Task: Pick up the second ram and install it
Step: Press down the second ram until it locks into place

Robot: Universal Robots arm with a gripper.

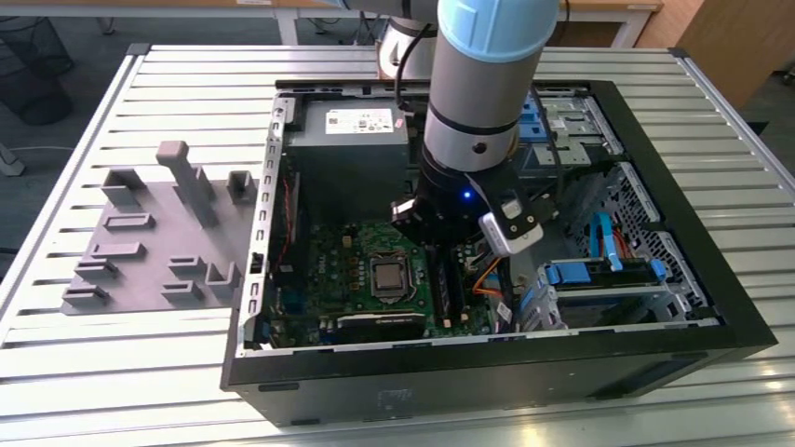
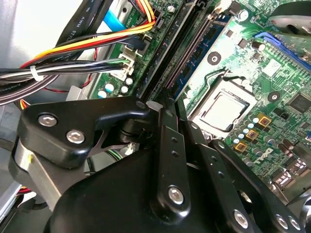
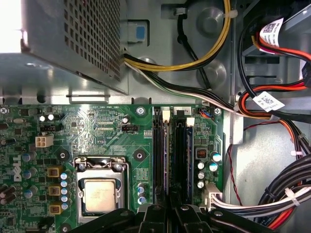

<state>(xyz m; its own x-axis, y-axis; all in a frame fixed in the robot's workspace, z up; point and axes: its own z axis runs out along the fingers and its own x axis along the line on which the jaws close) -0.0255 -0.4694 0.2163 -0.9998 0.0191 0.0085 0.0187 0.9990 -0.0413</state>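
Note:
My gripper [image 1: 445,250] is low inside the open computer case [image 1: 695,279], over the memory slots beside the silver processor [image 1: 389,276]. The second ram [image 2: 192,56] stands on edge in a slot on the green motherboard [image 1: 342,265], its thin blue-green edge running straight out from the fingertips. In the first wrist view the ram [image 3: 166,155] runs from the slot latch down to the gripper [image 3: 170,208]. The black fingers [image 2: 167,145] are close together at the stick's middle, shut on it. The part of the ram under the fingers is hidden.
Bundles of black, yellow, orange and red cables [image 2: 73,48] hang close beside the slots. The grey power supply [image 1: 354,140] fills the case's far left corner. Blue drive brackets [image 1: 584,272] sit on the exterior view's right. A grey tray with upright posts [image 1: 137,251] lies outside the case.

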